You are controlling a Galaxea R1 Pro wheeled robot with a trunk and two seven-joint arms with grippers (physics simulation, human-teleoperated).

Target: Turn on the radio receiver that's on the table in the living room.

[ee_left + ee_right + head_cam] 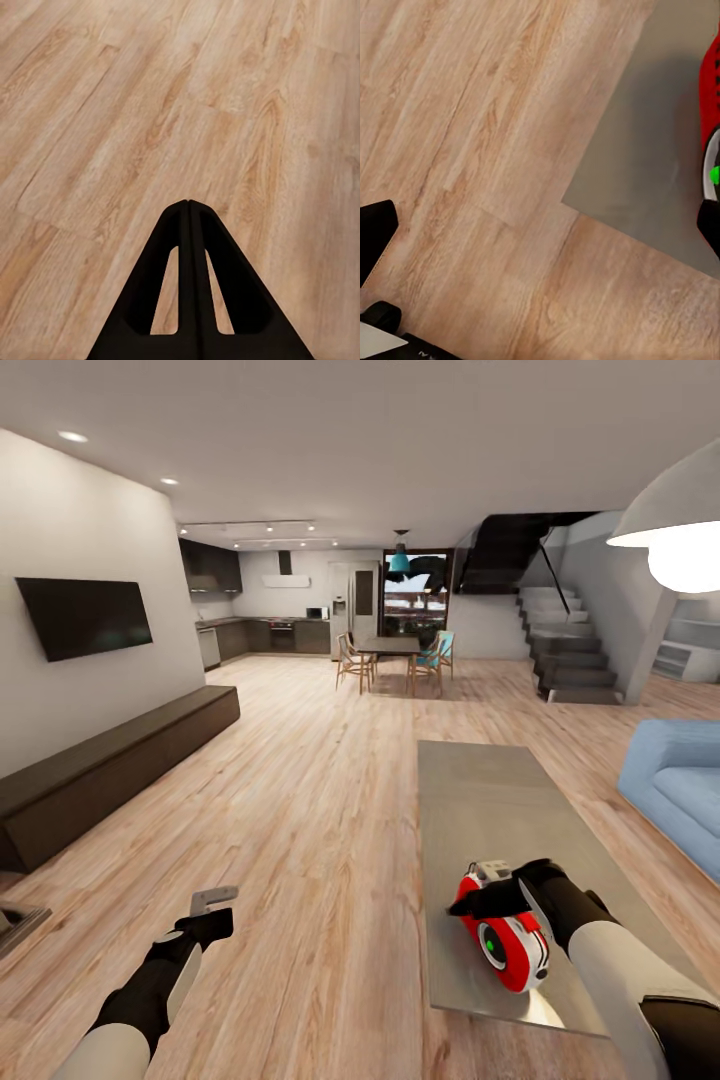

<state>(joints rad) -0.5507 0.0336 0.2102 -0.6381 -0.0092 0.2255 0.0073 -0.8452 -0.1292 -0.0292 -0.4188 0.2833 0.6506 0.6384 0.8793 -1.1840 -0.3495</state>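
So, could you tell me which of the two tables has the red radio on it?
The low grey coffee table nearest the robot; the radio receiver sits there, not on the dark dining table with chairs.

Radio receiver (505,940) red, white trim, green-centred dial; table (480,800) grey-beige; floor (320,780) light wood-grain planks

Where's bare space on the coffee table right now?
The table is bare from its far edge down to the radio receiver, and along its left edge beside the radio. The near end is crowded: the radio and the right claw sit there.
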